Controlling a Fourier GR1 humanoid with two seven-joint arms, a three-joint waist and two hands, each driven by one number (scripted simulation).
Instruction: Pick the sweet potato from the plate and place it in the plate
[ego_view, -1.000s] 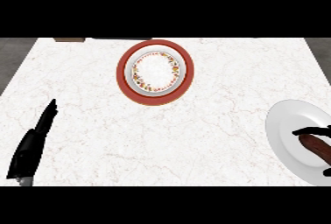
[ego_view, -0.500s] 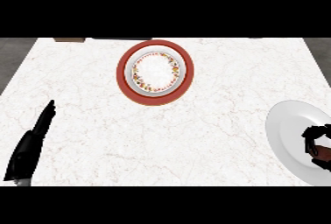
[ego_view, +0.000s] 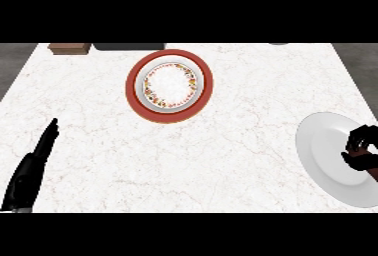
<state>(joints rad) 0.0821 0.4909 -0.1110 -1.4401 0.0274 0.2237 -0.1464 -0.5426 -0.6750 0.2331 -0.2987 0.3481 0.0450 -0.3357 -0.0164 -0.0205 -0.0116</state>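
You have one view, from the robot's head. It looks steeply down at the counter (ego_view: 221, 165) from high up. The far edge sits at the top.

Right robot hand (ego_view: 363, 146) curls round sweet potato (ego_view: 362, 161) over white plate (ego_view: 328, 160).

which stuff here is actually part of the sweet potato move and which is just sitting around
Part of the job:
- sweet potato, dark, under the curled right hand
- white plate at the right edge, where it lies
- red-rimmed plate further back

Just lying about:
- brown block at the far left
- left hand, resting open at the lower left
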